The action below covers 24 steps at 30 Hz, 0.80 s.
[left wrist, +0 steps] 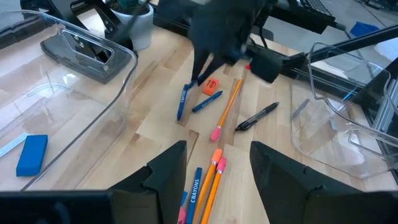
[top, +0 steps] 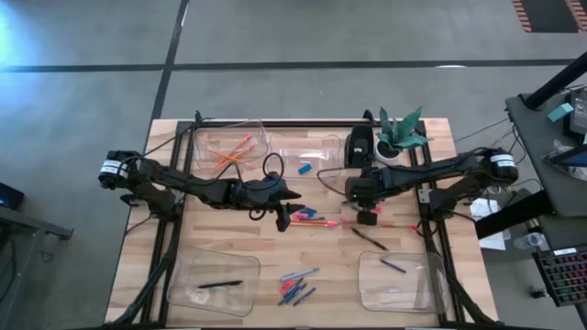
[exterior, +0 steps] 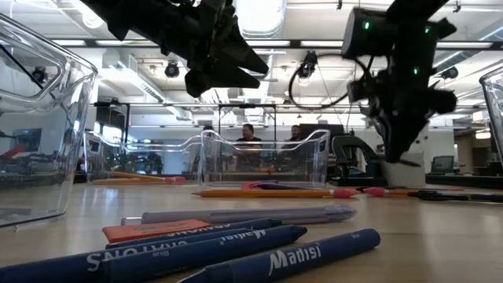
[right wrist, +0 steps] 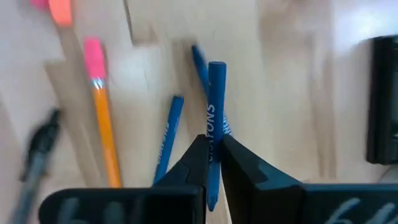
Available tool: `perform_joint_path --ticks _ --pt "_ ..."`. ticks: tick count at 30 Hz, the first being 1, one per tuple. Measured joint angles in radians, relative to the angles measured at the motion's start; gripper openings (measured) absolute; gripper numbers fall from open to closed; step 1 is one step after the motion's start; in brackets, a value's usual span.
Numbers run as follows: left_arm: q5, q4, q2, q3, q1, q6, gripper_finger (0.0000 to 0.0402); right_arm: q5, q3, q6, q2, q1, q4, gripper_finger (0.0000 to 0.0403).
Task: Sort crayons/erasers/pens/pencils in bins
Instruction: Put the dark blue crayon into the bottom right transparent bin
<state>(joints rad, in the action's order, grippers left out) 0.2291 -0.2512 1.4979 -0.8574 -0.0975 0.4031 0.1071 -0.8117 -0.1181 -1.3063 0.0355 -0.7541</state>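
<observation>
Blue crayon [right wrist: 214,118] pinched in right claw [right wrist: 212,155].

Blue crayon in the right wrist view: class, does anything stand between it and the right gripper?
Nothing visible does: the right gripper is shut on the blue crayon, its fingers pinching it directly.

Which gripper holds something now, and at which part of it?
The right gripper is shut on a blue crayon, pinching it nearer one end. The left gripper holds nothing.
</observation>
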Motion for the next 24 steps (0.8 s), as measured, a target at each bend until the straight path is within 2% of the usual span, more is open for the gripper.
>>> perform_joint_path --ticks 5,9,14,18,24 --pt "0.000 0.000 0.000 0.000 0.000 0.003 0.0164 0.000 -0.016 -0.157 0.118 -0.038 -0.003 0.0020" --pt "0.000 0.000 0.000 0.000 0.000 0.003 0.0164 -0.001 -0.017 -0.326 0.205 -0.123 -0.004 0.0020" --pt "0.007 0.000 0.000 0.000 0.000 0.006 0.0164 0.016 -0.017 -0.528 0.285 -0.298 0.003 0.0020" --pt "0.008 0.000 0.000 0.000 0.000 0.008 0.0164 0.129 -0.017 -0.690 0.311 -0.470 0.005 0.0020" --pt "0.007 -0.001 0.000 0.000 0.000 0.008 0.0164 0.227 -0.054 -0.856 0.292 -0.696 0.005 0.0020"
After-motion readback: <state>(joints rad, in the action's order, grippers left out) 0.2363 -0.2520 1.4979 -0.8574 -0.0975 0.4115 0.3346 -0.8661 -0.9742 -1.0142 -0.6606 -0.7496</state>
